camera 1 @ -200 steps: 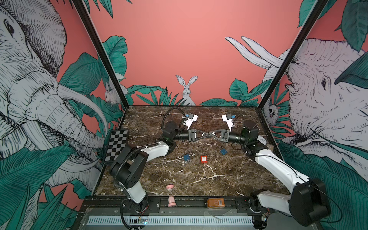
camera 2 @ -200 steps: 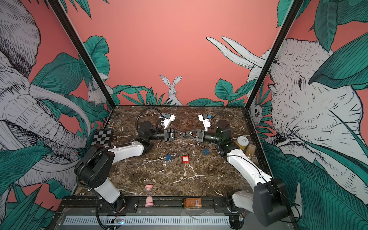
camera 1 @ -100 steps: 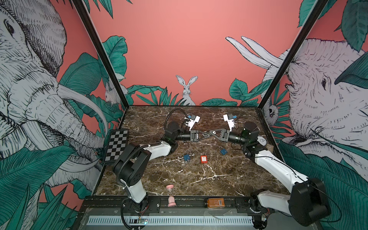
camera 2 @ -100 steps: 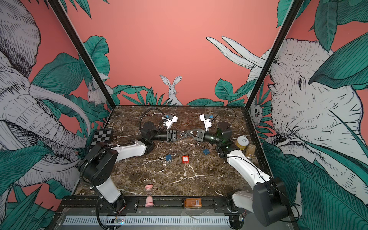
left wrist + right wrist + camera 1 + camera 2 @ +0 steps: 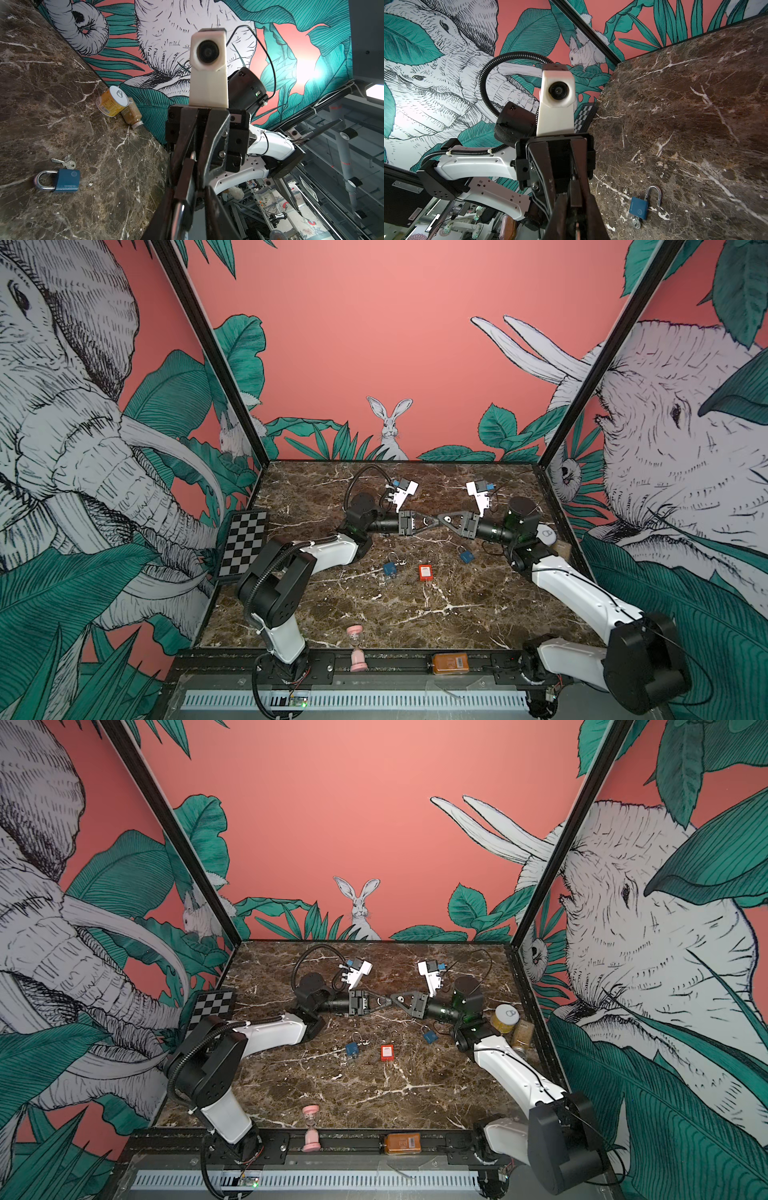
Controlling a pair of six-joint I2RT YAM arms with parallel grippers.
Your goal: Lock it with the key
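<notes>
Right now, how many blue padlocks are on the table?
2. In both top views, one blue padlock, shackle open, lies left of the small red block. The second blue padlock, shackle closed, lies right of it. More could be hidden.

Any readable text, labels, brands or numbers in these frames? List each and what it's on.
No text reads clearly in any view.
closed blue padlock: print along its body, too small.
open blue padlock: round emblem only, unreadable.
yellow can: label print blurred.
small red item: white label, too small.
orange item on the front rail: barcode label, too small.
</notes>
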